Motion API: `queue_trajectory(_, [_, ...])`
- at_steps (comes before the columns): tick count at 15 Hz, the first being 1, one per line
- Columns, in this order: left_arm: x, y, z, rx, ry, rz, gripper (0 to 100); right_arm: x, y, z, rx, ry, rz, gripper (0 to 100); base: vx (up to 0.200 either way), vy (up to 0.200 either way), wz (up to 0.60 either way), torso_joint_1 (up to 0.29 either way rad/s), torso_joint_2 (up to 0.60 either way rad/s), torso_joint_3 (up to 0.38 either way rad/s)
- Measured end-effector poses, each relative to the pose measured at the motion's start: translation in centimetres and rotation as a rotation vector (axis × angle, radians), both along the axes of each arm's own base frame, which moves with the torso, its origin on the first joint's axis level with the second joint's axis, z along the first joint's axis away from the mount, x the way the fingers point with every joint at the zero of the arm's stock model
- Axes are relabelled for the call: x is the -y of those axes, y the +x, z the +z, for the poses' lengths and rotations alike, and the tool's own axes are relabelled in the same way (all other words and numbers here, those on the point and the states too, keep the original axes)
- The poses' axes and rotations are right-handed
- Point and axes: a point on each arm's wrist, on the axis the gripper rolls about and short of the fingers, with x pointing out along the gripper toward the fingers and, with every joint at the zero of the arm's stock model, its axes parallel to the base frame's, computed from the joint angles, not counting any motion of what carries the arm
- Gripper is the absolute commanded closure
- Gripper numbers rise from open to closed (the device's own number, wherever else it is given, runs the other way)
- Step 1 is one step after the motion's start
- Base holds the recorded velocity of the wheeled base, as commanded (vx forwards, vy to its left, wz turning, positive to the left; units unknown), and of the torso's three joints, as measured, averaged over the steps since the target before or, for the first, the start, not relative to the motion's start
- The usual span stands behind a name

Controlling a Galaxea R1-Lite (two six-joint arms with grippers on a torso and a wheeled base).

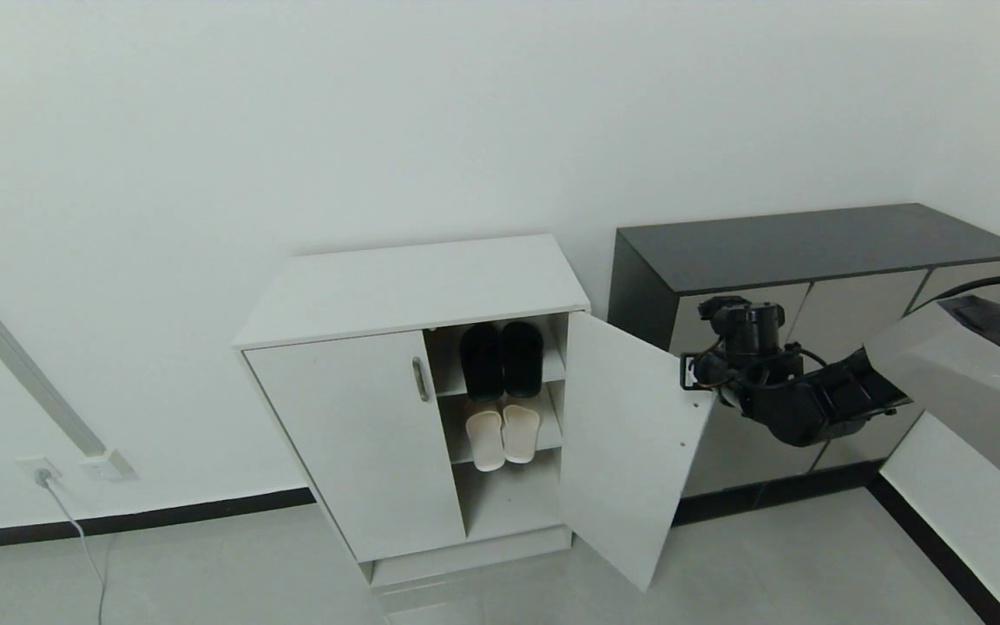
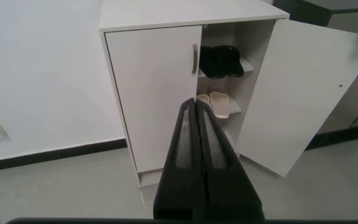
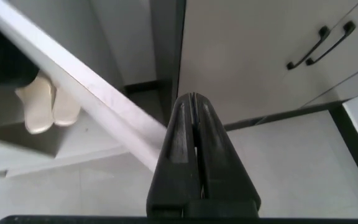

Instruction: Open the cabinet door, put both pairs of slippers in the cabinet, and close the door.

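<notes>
Head view: black slippers (image 1: 501, 358) shelved at 12 o'clock of cream slippers (image 1: 503, 434) inside white cabinet (image 1: 413, 286); only closing its open door (image 1: 630, 443) seemingly remains; right gripper (image 1: 691, 372), pressed together, at door's 3 o'clock edge.

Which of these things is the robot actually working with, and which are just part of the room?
For the job: white cabinet, its open door, black slippers, cream slippers, right tool at the door's edge.
Just there: dark sideboard, wall socket, wall trunking.
</notes>
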Motion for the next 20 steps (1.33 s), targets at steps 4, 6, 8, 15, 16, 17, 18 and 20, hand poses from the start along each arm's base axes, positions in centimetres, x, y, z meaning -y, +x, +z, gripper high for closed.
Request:
queue_trajectory(4, [0.0,0.0,0.0,0.000,-0.001,0.001,100,-2.6,-3.8,0.5,-0.042,0.013,0.076,100,0.000,0.000,0.00,0.000,0.00,0.000])
queue_trajectory(6, [0.0,0.0,0.0,0.000,-0.003,0.008,100,-4.1,-6.0,0.9,-0.048,0.012,0.131,100,0.000,0.000,0.00,0.000,0.00,0.000])
queue_trajectory(8, [0.0,0.0,0.0,0.000,-0.005,0.012,100,-5.9,-8.4,1.3,-0.059,0.029,0.190,100,0.000,0.000,0.00,0.000,0.00,0.000])
queue_trajectory(15, [0.0,0.0,0.0,0.000,-0.006,0.014,100,-7.6,-10.0,2.3,-0.048,0.076,0.240,100,0.000,0.000,0.00,0.000,0.00,0.000])
queue_trajectory(16, [0.0,0.0,0.0,0.000,-0.006,0.013,100,-7.4,-9.7,1.8,-0.056,0.071,0.232,100,0.000,0.000,0.00,0.000,0.00,0.000])
queue_trajectory(17, [0.0,0.0,0.0,0.000,-0.006,0.014,100,-7.3,-9.4,1.3,-0.066,0.066,0.226,100,0.000,0.000,0.00,0.000,0.00,0.000])
queue_trajectory(18, [0.0,0.0,0.0,0.000,-0.006,0.014,100,-7.4,-9.2,0.8,-0.075,0.060,0.225,100,0.000,0.000,0.00,0.000,0.00,0.000])
queue_trajectory(20, [0.0,0.0,0.0,0.000,-0.006,0.014,100,-7.8,-9.2,0.1,-0.090,0.049,0.235,100,0.000,0.000,0.00,0.000,0.00,0.000])
